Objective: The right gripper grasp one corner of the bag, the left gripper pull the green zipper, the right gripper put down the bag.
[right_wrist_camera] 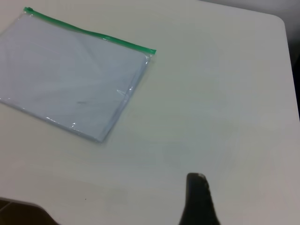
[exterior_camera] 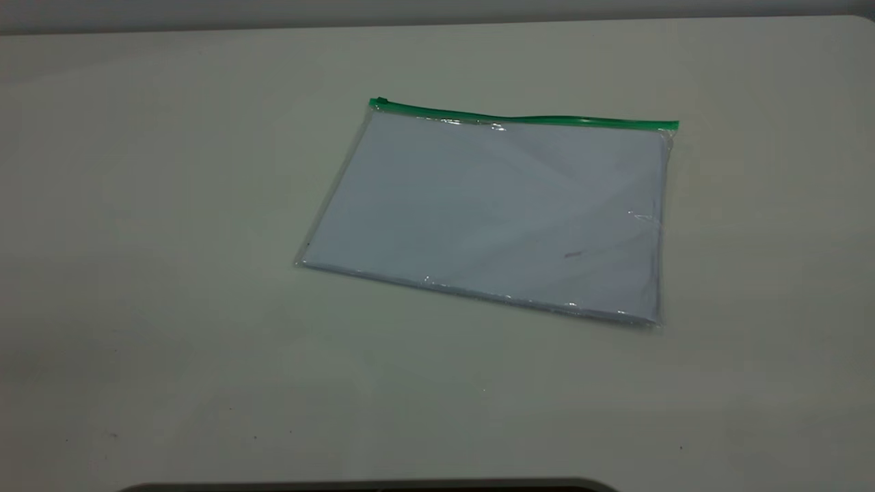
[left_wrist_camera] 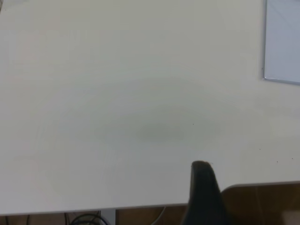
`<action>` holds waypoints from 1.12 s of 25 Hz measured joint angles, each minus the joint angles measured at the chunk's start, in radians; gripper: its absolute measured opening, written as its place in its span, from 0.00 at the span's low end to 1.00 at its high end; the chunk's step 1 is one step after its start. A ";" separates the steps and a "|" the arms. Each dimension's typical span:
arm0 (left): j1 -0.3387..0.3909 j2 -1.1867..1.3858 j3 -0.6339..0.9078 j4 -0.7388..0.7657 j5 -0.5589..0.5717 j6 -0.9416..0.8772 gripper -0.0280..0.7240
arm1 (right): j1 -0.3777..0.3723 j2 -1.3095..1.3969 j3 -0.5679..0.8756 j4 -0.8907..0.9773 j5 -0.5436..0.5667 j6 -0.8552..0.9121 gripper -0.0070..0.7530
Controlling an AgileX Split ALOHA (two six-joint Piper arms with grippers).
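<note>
While bag (exterior_camera: 489, 212) lies flat on pale table (exterior_camera: 171, 205), green zipper (exterior_camera: 526, 120) far-side; hands empty, open or closed unclear.

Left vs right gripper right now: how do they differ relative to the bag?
The right gripper has most of the bag and green zipper in its wrist view; the left gripper sees only one bag corner. The left hangs nearer a table edge. Both are clear of the bag, holding nothing.

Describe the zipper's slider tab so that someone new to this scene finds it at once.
On the pale table lies one clear bag of white paper. Along its far edge runs the green zipper. The slider tab is the small green bump at that strip's left end.
</note>
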 joint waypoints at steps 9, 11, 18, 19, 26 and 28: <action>0.000 0.000 0.000 0.000 0.000 0.000 0.79 | 0.000 0.000 0.000 0.000 -0.001 0.000 0.76; 0.000 0.000 0.000 0.000 0.000 0.000 0.79 | 0.000 0.000 0.000 0.000 -0.001 0.000 0.76; 0.000 0.000 0.000 0.000 0.000 0.000 0.79 | 0.000 0.000 0.000 0.000 -0.001 0.000 0.76; 0.000 0.000 0.000 0.000 0.000 0.000 0.79 | 0.000 0.000 0.000 0.000 -0.001 0.000 0.76; 0.000 0.000 0.000 0.000 0.000 0.000 0.79 | 0.070 0.000 0.000 -0.040 -0.003 0.032 0.76; 0.000 0.000 0.000 0.000 0.000 0.000 0.79 | 0.085 0.000 0.001 -0.072 -0.004 0.071 0.76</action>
